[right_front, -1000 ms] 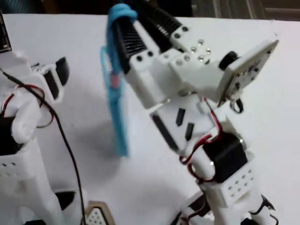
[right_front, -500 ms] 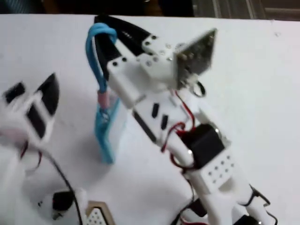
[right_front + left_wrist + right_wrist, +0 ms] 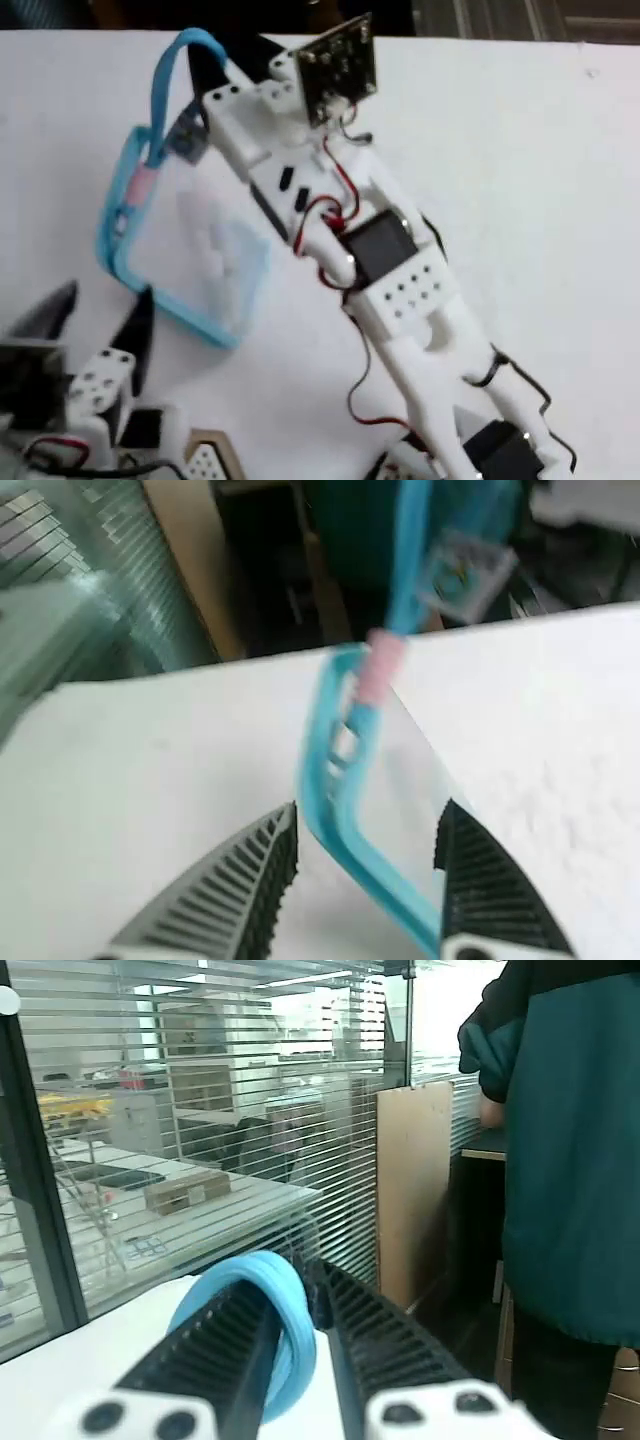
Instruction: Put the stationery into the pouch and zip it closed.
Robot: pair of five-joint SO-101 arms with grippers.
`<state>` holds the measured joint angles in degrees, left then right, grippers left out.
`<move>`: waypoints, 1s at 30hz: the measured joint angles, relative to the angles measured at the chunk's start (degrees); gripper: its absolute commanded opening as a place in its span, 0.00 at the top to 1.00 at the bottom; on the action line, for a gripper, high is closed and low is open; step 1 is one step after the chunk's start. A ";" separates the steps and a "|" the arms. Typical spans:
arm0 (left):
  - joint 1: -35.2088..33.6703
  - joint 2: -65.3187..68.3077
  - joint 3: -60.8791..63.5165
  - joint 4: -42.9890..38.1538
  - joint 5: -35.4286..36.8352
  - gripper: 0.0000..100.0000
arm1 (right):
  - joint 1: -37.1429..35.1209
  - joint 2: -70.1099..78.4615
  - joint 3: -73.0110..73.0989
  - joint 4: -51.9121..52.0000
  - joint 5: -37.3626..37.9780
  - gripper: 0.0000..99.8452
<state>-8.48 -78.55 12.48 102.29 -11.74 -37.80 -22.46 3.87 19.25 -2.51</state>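
Observation:
A clear pouch (image 3: 195, 250) with blue edging hangs from its blue strap (image 3: 168, 70), its lower corner near or on the white table (image 3: 520, 150); I cannot tell whether it touches. My right gripper (image 3: 225, 55) is at the far side of the table, shut on the strap's loop (image 3: 262, 1328), which is pinched between the black fingers (image 3: 385, 1345). My left gripper (image 3: 92, 322) is open near the front left, just short of the pouch. In the left wrist view the pouch's blue edge (image 3: 335, 810) lies between the open fingers (image 3: 235, 900), with a pink tag (image 3: 380, 665) above it.
The right arm's white body (image 3: 400, 290) runs diagonally across the middle of the table. A small perforated board (image 3: 205, 462) sits at the front edge. The table's dark far edge (image 3: 480, 15) lies close behind the strap. Bare tabletop stretches to the right.
The right arm swung left with the strap, and the pouch turned from edge-on to broadside. The left arm dropped back to the front left corner.

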 measured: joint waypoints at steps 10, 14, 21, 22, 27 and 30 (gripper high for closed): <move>-8.35 -7.65 11.34 -7.03 6.33 0.74 | 4.92 0.18 -3.78 0.53 0.00 0.98; -8.70 -7.91 12.40 -8.88 8.79 0.74 | 5.19 0.18 -3.78 2.29 0.00 0.98; -0.53 -7.91 9.49 -6.86 8.97 0.74 | 5.19 0.35 -3.78 2.37 0.00 0.98; 0.70 -7.91 8.70 -5.89 8.97 0.74 | 5.19 0.35 -3.78 2.37 0.00 0.98; 5.63 -8.00 11.52 -3.52 7.12 0.74 | 5.19 0.35 -3.87 2.37 0.00 0.98; 6.24 -8.18 15.38 -4.04 6.86 0.74 | 5.19 0.35 -3.87 2.55 0.00 0.98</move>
<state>-2.24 -86.73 27.87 98.24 -4.88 -32.62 -22.11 0.00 21.80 -2.51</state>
